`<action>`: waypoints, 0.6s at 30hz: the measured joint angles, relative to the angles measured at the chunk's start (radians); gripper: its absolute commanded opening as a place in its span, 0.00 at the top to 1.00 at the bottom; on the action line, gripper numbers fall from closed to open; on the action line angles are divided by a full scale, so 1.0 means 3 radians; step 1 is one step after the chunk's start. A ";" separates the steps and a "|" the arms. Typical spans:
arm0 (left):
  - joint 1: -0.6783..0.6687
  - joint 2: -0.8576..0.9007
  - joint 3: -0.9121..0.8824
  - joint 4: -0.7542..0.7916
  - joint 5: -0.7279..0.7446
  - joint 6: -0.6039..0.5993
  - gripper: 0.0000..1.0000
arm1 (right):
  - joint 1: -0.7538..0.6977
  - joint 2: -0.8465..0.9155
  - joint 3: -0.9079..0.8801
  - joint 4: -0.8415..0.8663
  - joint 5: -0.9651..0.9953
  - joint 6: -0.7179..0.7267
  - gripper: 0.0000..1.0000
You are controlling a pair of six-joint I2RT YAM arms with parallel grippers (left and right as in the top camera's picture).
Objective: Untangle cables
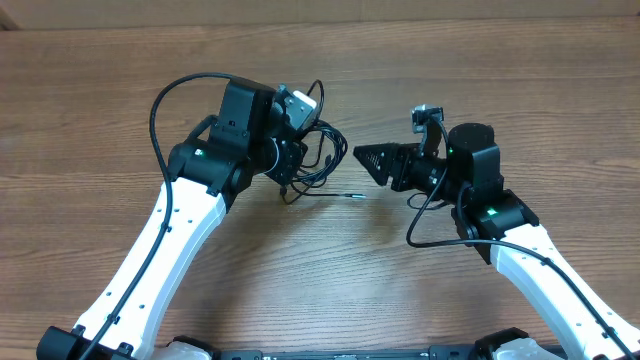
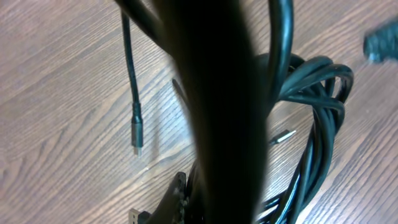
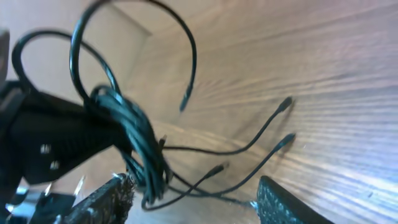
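Overhead shows the left claw (image 1: 291,168) pressed together on the cables (image 1: 322,150), pinching the bunched coil where its turns cross and, by the look of the shadows, holding it well above the bench (image 1: 300,290). That grip reads as an anchor: with the knot fixed at one point, the loose strands hang free and can be told apart instead of lying heaped on each other. Facing it from the other side, the right claw (image 1: 368,158) is near the bundle but apart from it and holds nothing. In the right wrist view its fingers (image 3: 115,196) stand spread at the bottom edge, and the coil and its tails (image 3: 249,146) sit framed in the gap between them. The tails fan outward from the coil toward that claw, each ending in a small plug (image 3: 286,104), so the spread stance looks like readiness to take one tail and draw it out of the tangle. One thin end hangs in the air between the two arms. In the left wrist view several turns of the coil run side by side and a single plugged end hangs clear of them. A dark blurred shape close to the lens hides the rest, so which strand passes through which loop cannot be told.
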 measured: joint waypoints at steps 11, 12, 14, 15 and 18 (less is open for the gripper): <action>0.0000 0.0000 0.0000 0.0003 0.0324 0.0777 0.96 | -0.0001 0.0000 0.0001 0.0225 -0.0619 -0.0958 0.70; 0.0000 0.0000 0.0000 0.0001 0.0334 0.0787 0.96 | -0.0001 0.0000 0.0001 0.0225 -0.0662 -0.0985 0.73; 0.0001 0.0000 0.0000 0.0003 0.0394 0.0801 0.96 | 0.0000 0.0000 0.0001 0.0226 -0.0764 -0.1057 0.80; 0.0000 0.0000 0.0000 0.0006 0.0427 0.0806 0.96 | 0.0000 0.0000 0.0001 0.0228 -0.0799 -0.1082 0.85; 0.0006 0.0000 0.0000 0.0029 0.0507 0.0792 0.96 | -0.0011 0.0000 0.0001 0.0228 -0.0905 -0.1147 0.95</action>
